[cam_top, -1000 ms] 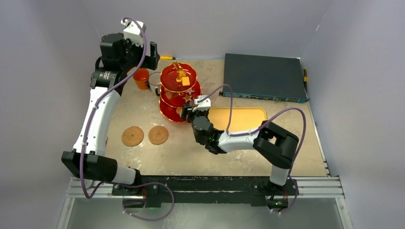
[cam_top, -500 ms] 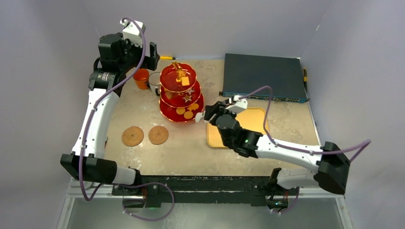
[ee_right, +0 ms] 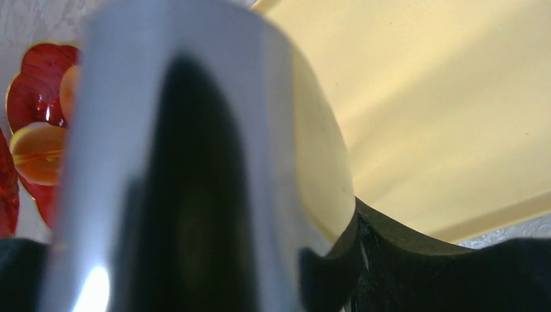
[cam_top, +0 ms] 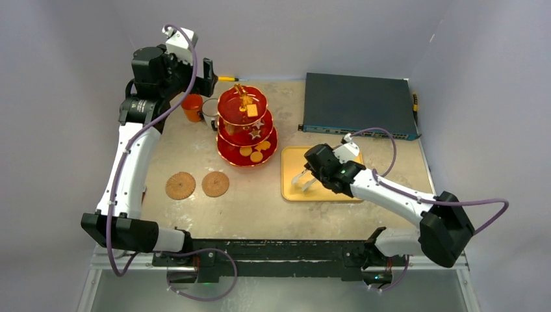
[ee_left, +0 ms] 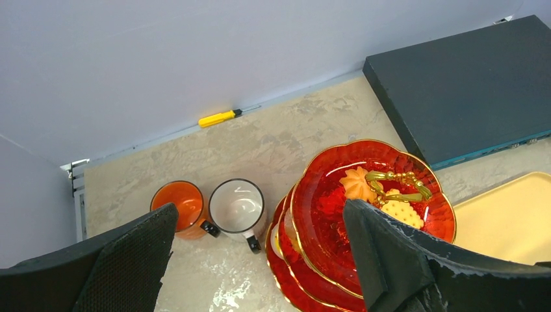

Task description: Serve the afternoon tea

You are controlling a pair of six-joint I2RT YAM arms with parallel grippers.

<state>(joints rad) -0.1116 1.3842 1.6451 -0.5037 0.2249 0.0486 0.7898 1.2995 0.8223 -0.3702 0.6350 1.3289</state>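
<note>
The red three-tier stand (cam_top: pixel 247 127) with its gold handle stands mid-table, cookies lying on its tiers (ee_left: pixel 356 183). An orange mug (cam_top: pixel 192 106) and a white mug (cam_top: pixel 210 112) sit side by side just left of it. High above the mugs hangs my left gripper (ee_left: pixel 260 221), open and empty. My right gripper (cam_top: pixel 310 170) hovers low over the left part of the yellow tray (cam_top: pixel 341 162), shut on shiny metal tongs (cam_top: pixel 301 179) that point toward the tray's near-left corner. Those tongs (ee_right: pixel 188 162) fill most of the right wrist view.
A dark flat box (cam_top: pixel 357 104) lies at the back right, behind the tray. Two round brown discs (cam_top: pixel 180 185) (cam_top: pixel 215 184) rest on the table in front of the stand. A yellow screwdriver (cam_top: pixel 227 78) lies along the back wall.
My right arm has swung from the stand's lower tier rightward, and its gripper now sits over the yellow tray. The left arm has hardly moved.
</note>
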